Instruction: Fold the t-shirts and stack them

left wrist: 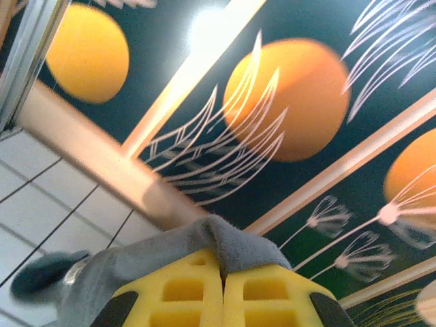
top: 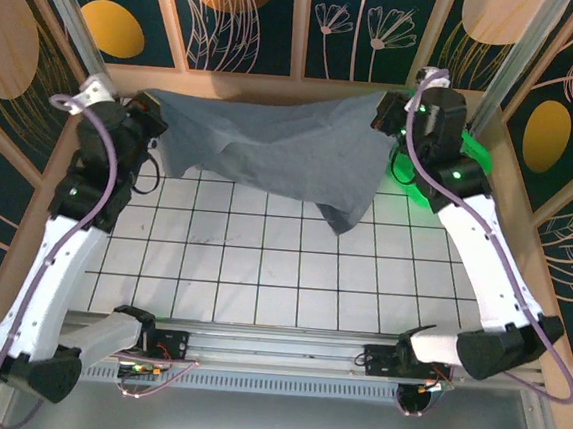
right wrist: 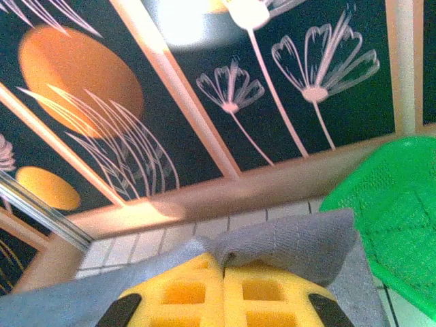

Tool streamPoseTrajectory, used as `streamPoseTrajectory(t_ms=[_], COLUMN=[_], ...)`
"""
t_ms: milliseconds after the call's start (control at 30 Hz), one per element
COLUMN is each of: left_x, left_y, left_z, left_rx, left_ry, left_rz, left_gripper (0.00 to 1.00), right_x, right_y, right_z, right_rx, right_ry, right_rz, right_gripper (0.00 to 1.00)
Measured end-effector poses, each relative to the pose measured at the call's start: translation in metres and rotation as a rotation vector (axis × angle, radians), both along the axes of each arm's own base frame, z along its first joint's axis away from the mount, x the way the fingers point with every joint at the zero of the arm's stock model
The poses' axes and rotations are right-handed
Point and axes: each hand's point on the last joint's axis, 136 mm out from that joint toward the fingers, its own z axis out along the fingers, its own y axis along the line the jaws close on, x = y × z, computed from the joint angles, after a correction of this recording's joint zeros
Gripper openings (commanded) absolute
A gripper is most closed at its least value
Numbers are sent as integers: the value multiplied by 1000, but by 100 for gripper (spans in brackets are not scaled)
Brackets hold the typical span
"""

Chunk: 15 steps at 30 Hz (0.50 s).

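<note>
Right wrist view caught green basket (right wrist: 392,218) at frame right. Top view: wrinkled grey t-shirt (top: 282,149) hung stretched, left gripper (left wrist: 223,264) and right gripper (right wrist: 223,267) clamped on it.

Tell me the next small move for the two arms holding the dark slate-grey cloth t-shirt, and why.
The left gripper and right gripper are each shut on an edge of the dark slate-grey cloth t-shirt, which sags between them above the white tiled table. So probably lower both together, drawing toward the near side, to lay it flat.
</note>
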Motion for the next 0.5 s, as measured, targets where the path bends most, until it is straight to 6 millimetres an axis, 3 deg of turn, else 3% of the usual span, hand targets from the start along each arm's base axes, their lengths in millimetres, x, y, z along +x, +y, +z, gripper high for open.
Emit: streamPoseTrajectory(t_ms=[300,400,500], left_x=[-71,-80,-71], left_y=[32,36,37], left_z=[96,125,139], left_rx=[-41,-53,-54], left_ry=[-287,-351,-358], left_rz=[82,97,121], left_gripper=[0,0,0], right_x=[-68,-74,-61], right_y=[-27,-34,-37], right_z=[78,93,101], right_rx=[89,104,108], right_ry=[-217,-262,-281], right_rz=[6,-5,-14], right_gripper=[0,0,0])
